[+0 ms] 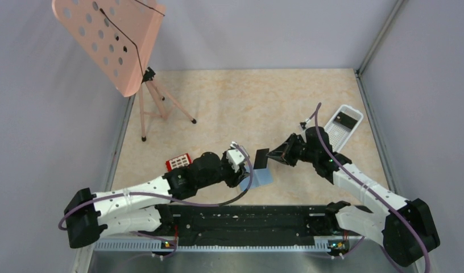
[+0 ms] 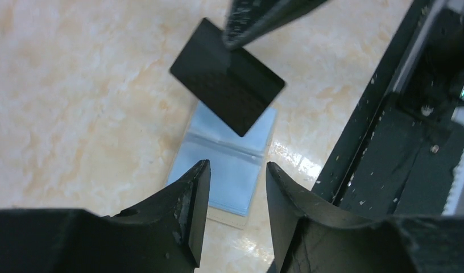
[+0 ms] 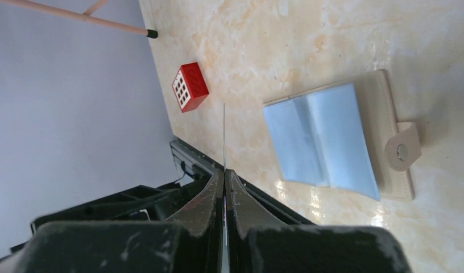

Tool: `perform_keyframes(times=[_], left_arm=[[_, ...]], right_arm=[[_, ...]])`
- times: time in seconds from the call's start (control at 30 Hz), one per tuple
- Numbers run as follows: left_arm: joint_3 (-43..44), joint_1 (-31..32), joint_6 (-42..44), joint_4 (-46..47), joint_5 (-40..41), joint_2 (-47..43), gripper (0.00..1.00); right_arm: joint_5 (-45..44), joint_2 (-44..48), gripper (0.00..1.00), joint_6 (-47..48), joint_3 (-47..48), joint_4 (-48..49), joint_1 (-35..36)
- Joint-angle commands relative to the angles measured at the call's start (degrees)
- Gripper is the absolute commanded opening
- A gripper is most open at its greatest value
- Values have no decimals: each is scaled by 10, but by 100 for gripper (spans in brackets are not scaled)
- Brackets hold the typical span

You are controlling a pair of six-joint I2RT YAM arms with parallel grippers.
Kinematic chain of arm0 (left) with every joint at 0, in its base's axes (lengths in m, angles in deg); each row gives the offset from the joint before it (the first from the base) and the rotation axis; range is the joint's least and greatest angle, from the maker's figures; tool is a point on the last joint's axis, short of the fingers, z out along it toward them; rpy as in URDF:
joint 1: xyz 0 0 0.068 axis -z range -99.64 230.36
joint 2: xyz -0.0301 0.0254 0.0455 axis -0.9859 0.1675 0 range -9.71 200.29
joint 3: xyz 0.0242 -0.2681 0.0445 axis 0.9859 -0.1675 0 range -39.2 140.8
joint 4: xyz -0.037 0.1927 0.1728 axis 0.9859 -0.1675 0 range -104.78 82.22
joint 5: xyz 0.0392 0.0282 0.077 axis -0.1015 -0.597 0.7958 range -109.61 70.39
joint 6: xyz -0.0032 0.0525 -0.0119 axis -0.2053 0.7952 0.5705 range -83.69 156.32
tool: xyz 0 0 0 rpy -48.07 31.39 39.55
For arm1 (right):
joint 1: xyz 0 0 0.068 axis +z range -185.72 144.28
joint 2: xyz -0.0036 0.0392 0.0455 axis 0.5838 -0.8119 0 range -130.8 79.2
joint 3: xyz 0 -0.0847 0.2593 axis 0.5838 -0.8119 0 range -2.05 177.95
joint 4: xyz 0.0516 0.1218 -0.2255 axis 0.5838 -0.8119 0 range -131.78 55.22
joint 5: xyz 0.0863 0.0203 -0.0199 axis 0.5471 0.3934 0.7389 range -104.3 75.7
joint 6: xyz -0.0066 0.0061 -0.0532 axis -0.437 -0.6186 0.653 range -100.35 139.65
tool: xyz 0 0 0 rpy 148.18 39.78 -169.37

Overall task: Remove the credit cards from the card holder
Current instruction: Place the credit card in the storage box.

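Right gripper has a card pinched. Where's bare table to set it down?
Widest bare tabletop: far centre, between the tripod and the white tray. Crowded: near middle, where the left gripper hangs over the card holder, red cube close by.

One white tray (image 1: pixel 336 136), two credit cards (image 1: pixel 261 157) (one inside it), one card holder (image 1: pixel 264 177); one red cube (image 1: pixel 178 162), one pink stand (image 1: pixel 113 40)

High rear camera overlooks table (image 1: pixel 247 102); close wrist cameras share card holder (image 2: pixel 230 170).
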Motion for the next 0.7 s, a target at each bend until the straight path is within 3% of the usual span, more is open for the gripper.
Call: perform_keyframes(times=[0.0,0.17,0.4,0.67], left_arm=[[-32,37,207,126,69,-21,50],[-56,69,287,188,77,-12,59],[-53,100,362,221,87,44,60],[-24,106,374,238,122,117,60]], right_arm=[[19,6,0,-64,24,23,-5],[12,23,0,-64,18,13,-5],[17,33,0,-93,-9,39,-6],[36,27,0,-109,-29,83,-5]])
